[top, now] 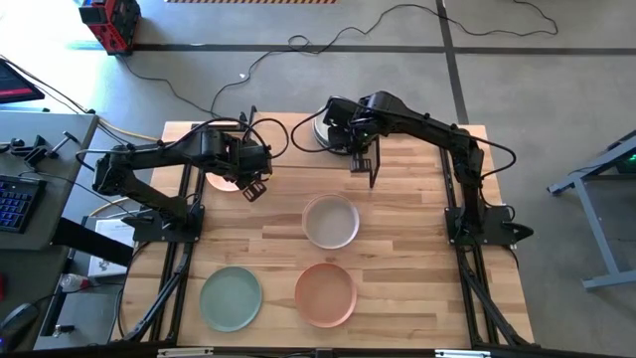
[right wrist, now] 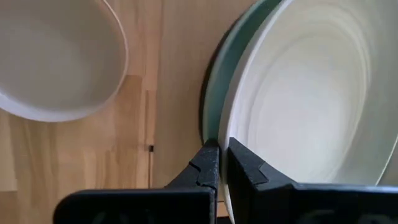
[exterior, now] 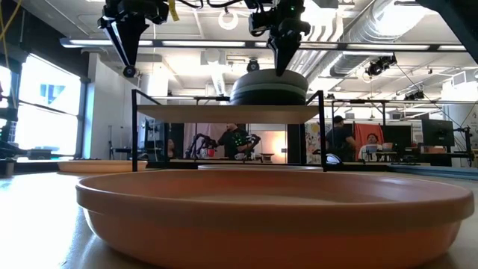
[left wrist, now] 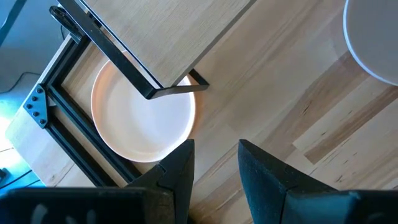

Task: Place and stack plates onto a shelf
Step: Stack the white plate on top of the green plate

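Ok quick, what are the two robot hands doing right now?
Left gripper: open, holding nothing, near the peach plate.
Right gripper: shut, holding the white plate's rim, above the plate stack.

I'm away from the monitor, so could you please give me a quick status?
Left hand open, empty, near shelf. Right hand shut above plate stack. Nothing blocking.

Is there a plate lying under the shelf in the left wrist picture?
Yes, a peach plate lies on the table below the shelf, partly covered by the shelf's board and black leg.
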You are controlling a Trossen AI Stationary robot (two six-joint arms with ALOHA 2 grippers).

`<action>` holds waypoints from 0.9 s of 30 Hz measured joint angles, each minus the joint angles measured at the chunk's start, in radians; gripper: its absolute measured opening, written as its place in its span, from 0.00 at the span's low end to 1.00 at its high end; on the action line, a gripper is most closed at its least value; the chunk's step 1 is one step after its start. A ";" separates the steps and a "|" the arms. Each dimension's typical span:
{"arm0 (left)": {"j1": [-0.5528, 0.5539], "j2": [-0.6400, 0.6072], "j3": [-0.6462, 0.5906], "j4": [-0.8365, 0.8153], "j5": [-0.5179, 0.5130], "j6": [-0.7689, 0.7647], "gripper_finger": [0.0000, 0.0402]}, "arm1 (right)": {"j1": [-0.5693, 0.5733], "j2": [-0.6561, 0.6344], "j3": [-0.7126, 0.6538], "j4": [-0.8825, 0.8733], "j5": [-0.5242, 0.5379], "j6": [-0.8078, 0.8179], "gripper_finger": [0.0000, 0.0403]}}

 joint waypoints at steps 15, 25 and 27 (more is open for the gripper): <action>0.000 0.000 0.000 0.000 0.000 0.000 0.28 | 0.000 0.000 0.000 0.011 -0.013 0.005 0.12; 0.000 0.000 0.000 0.000 0.000 0.000 0.28 | -0.001 0.000 0.000 0.038 0.064 0.005 0.28; 0.000 0.000 0.000 0.000 0.000 0.000 0.28 | -0.002 0.000 0.000 0.032 0.057 0.005 0.28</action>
